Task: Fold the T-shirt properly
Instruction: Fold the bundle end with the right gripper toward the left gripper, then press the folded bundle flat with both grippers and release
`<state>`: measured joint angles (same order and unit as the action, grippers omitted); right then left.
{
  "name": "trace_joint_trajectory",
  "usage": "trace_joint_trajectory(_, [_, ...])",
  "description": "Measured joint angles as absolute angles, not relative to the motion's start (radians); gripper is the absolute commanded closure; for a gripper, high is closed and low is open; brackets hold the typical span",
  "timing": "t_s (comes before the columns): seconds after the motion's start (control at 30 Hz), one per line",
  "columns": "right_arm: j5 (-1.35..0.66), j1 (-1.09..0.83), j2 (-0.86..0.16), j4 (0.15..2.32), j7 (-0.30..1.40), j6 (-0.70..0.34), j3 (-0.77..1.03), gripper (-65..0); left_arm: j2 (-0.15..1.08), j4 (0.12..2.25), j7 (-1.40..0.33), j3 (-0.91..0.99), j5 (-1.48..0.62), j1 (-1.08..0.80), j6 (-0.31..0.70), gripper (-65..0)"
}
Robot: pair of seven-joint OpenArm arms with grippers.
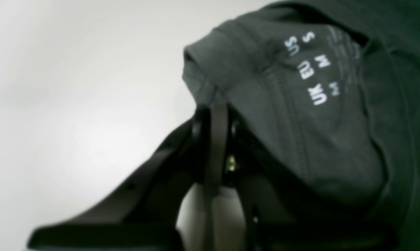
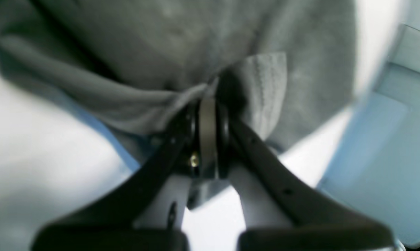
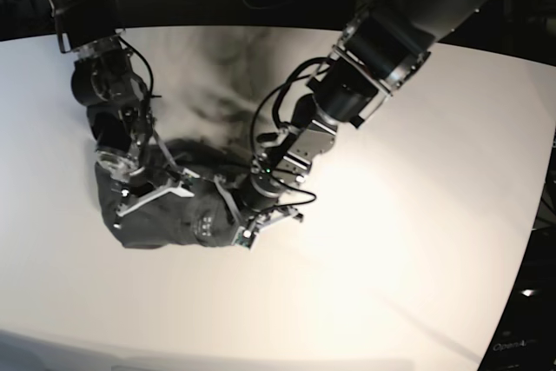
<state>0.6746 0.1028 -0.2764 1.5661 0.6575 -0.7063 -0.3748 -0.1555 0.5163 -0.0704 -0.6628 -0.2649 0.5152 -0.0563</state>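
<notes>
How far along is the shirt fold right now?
Not far. Done: both hands have a grip. In the wrist views the left hand is pinching the T-shirt by the collar near the printed size label, and the right hand is clamped on a stitched hem. In hand: cloth bunched on the table. Left: spreading it flat and making every fold.

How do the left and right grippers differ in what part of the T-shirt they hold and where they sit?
The left gripper pinches a fold of the T-shirt beside the white printed size label; the right gripper pinches a stitched hem with no print nearby. In the base view the left gripper sits at the cloth's right edge, the right gripper over its left part. Both are shut on the cloth.
</notes>
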Motion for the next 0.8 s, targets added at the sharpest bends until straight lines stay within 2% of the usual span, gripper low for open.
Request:
trace_joint_trajectory(0.27, [0.67,0.099,-0.27,1.692,0.653,-0.708,-0.356,-0.6,-0.156,0.516,-0.07,-0.663,-0.265,0.515,-0.056,-2.7])
trace_joint_trajectory(0.57, [0.674,0.187,-0.134,1.733,0.651,-0.703,-0.006,0.0,-0.155,0.516,-0.071,-0.663,-0.265,0.515,-0.056,-2.7])
trace_joint_trajectory(0.8, [0.671,0.188,-0.093,1.732,0.584,-0.707,0.076,0.0,-0.155,0.516,-0.07,-0.663,-0.265,0.515,-0.056,-2.7])
